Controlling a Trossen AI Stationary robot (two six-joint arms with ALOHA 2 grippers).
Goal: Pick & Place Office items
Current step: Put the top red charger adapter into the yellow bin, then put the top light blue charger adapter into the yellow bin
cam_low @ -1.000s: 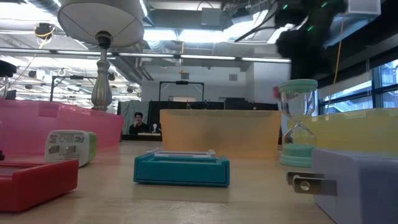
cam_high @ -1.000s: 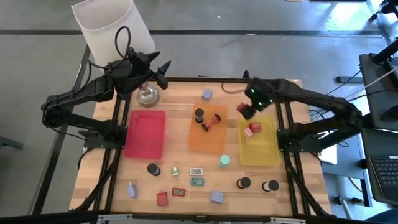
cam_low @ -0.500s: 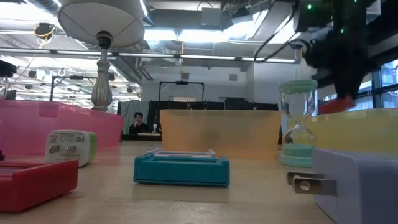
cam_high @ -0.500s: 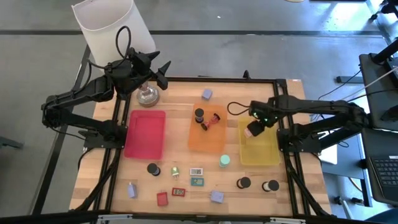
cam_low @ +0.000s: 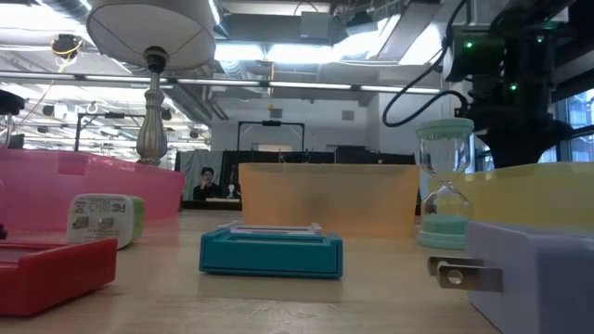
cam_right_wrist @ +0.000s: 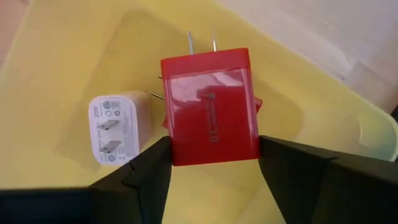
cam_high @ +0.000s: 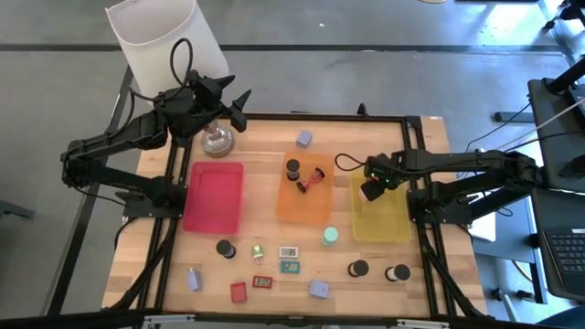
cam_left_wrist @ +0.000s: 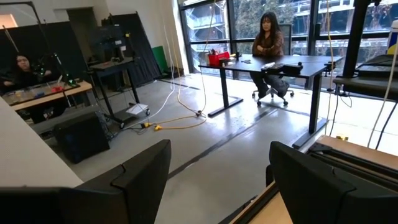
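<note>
The right gripper (cam_right_wrist: 211, 171) hung over the far end of the yellow tray (cam_high: 388, 219), its fingers (cam_right_wrist: 146, 168) set against the sides of a red plug-in charger (cam_right_wrist: 211, 106) above a white charger (cam_right_wrist: 118, 130) already lying inside. The grip looked light; a release from this height could have let the red block bounce onto its neighbour or tip against the tray wall. The left gripper (cam_high: 239, 100) waited with jaws parted beside the lamp (cam_high: 164, 41) at the far left, while other office items (cam_high: 288, 265) lay along the near edge.
</note>
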